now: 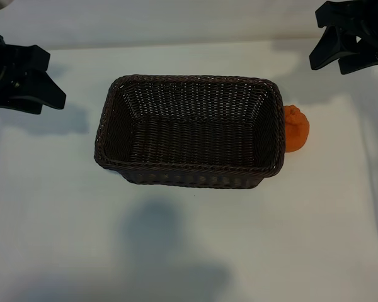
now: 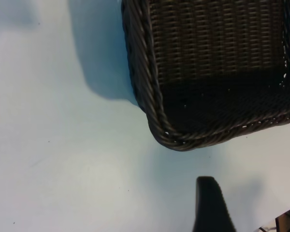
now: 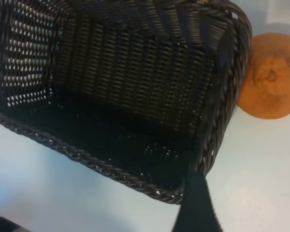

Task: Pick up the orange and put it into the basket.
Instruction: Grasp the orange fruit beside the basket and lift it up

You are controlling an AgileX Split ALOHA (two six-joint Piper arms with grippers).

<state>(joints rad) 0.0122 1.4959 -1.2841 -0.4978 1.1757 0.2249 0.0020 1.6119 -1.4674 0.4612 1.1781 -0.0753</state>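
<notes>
- While both arms are parked near the table's far corners, the small round matte orange fruit (image 1: 296,129) is left on the white table (image 1: 189,245), touching the outside of the basket's right short wall.
- Nothing is seen inside the large rectangular dark brown woven wicker basket (image 1: 113,104), which is set mid-table.
- Left gripper (image 1: 41,88) is kept spread, nothing pinched, well left of the basket.
- Right gripper (image 1: 331,50) is spread too, probably hovering above the tabletop, nothing held.
</notes>
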